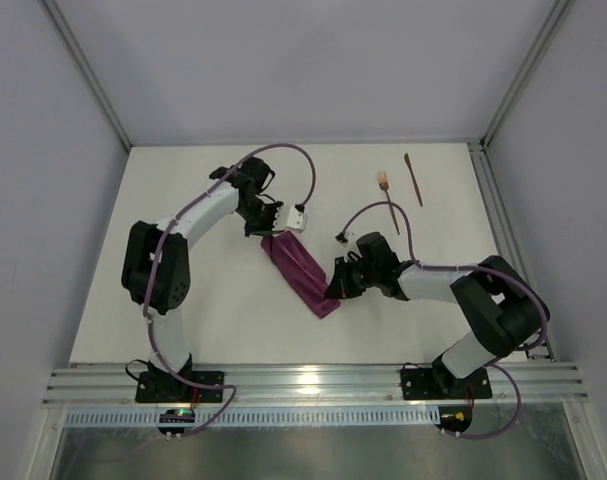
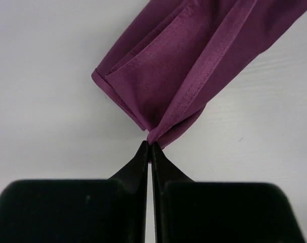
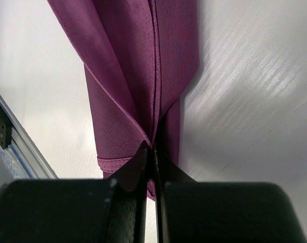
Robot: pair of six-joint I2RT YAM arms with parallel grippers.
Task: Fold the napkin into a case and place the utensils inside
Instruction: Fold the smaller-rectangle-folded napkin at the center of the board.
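Nearest me, my right gripper [image 3: 152, 147] is clenched on the near end of the napkin [image 1: 301, 272]. Its wrist view shows the jaws together, with several layers of cloth bunched between them and a stitched hem running straight up from the tips.

The napkin lies on the table [image 1: 213, 300] between the two arms as a narrow band, slanting from near right to far left. It is already folded over on itself, not flat and square.

At the far end my left gripper [image 2: 149, 147] is pinched shut on a gathered corner, with the folds fanning away from the tips.

I judge the cloth light, soft and limp. It will sag, slide on itself and lose a crease as soon as the tension drops. The hems and corners are the places to take it, where the layers are thickest. Both ends need to be kept taut so the folds do not shift.

Farther back and to the right, well apart from the napkin, lie the fork [image 1: 387, 190] and the knife [image 1: 413, 178], side by side but not touching. They look thin, stiff and smooth, so likely to slip. I would take each across its handle.

I can read no brand, label or writing anywhere.
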